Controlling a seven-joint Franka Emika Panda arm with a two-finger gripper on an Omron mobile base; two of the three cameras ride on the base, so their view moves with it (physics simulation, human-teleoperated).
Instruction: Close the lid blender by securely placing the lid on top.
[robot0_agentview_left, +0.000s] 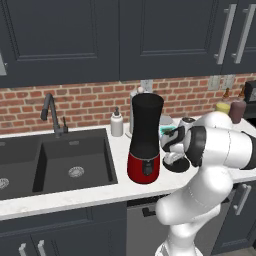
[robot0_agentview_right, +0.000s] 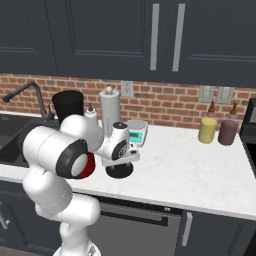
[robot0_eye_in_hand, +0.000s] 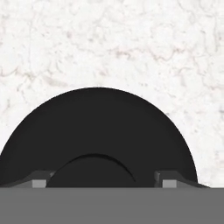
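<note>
No legible text, labels, brands or numbers anywhere, small teal display on the white countertop appliance (robot0_agentview_right: 136, 134) too blurred to read, bottles and jars unmarked as far as visible

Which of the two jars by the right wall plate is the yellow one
The yellow jar is the left of the pair in the right base view, nearer the robot arm. Its neighbour, the dark maroon jar, stands beside it further right.

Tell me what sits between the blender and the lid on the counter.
Nothing: in the left base view, bare white counter separates the blender from the lid, where the hand is.
</note>
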